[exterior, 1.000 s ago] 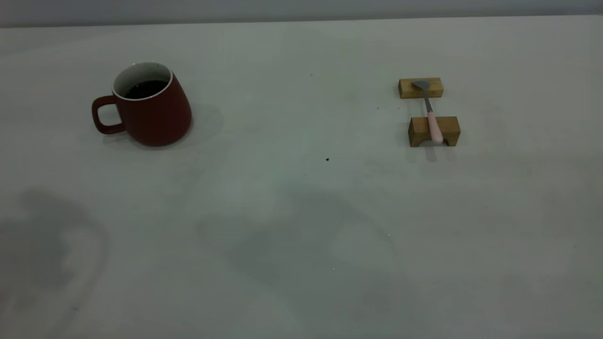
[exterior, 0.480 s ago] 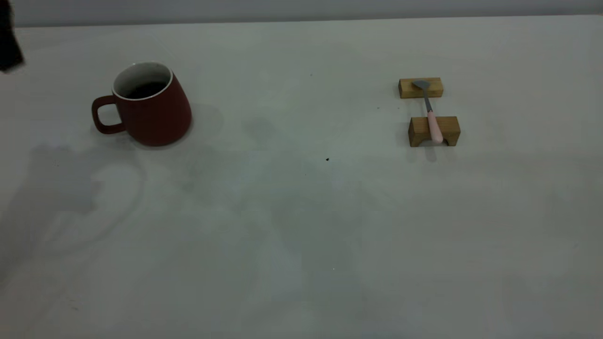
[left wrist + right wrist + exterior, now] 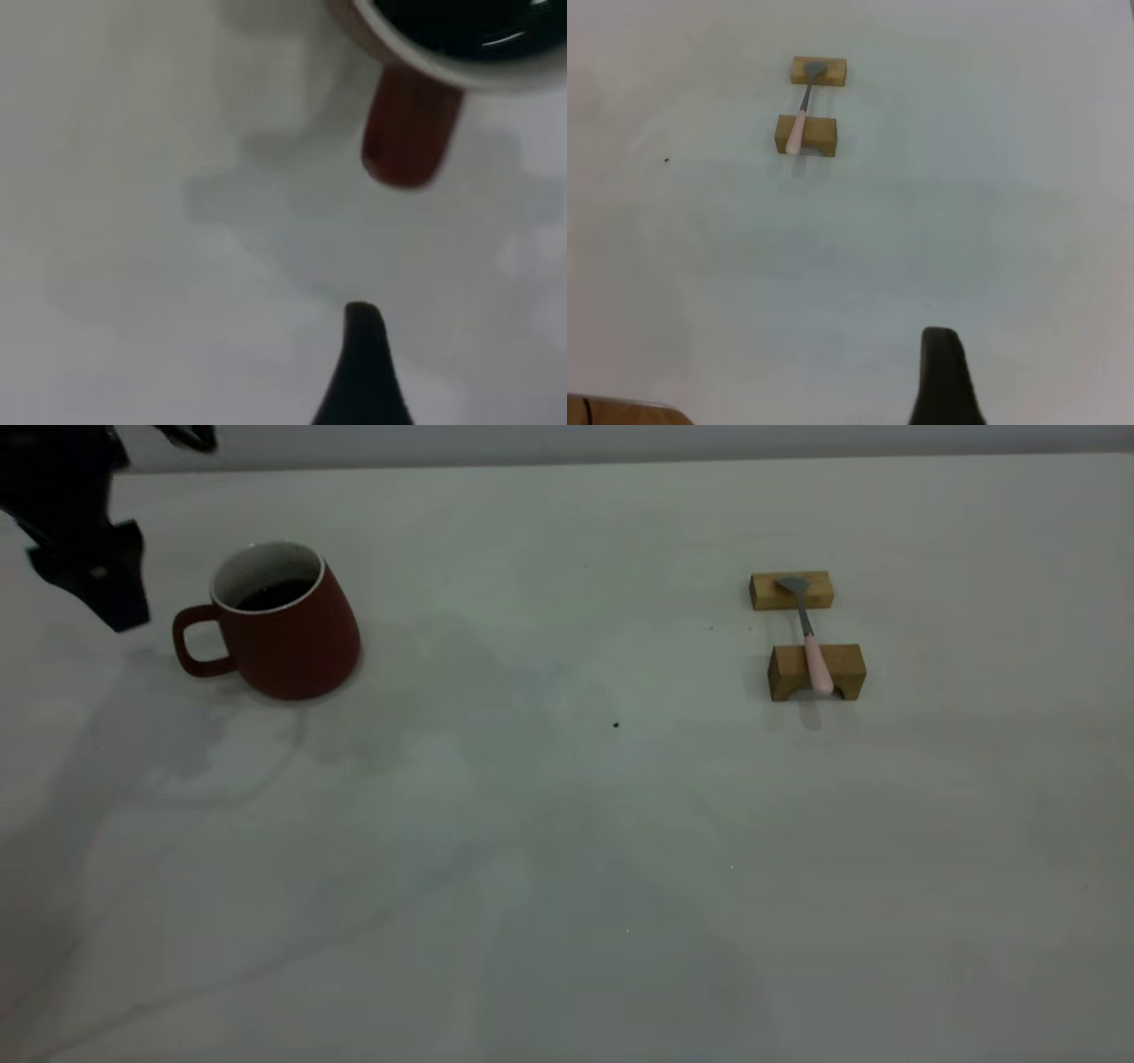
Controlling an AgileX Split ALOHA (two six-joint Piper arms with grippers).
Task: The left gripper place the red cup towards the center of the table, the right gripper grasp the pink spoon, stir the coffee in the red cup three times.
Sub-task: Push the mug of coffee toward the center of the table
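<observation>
While the black left pincer (image 3: 89, 558), spread unclear, hovers at nine o'clock of the dark red ceramic cup (image 3: 288, 633), step one: next, grip handle.

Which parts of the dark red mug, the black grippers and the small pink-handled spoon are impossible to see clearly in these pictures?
- Left gripper: the exterior view's edge cuts it off; the left wrist view shows only one dark fingertip, so open or shut is unknown.
- Right gripper: absent from the exterior view; the right wrist view shows one finger only.
- Dark red ceramic mug: the left wrist view's edge cuts it off.
- Coffee depth: hidden by the mug wall.
- Pink-handled spoon bowl: too small for detail.
</observation>
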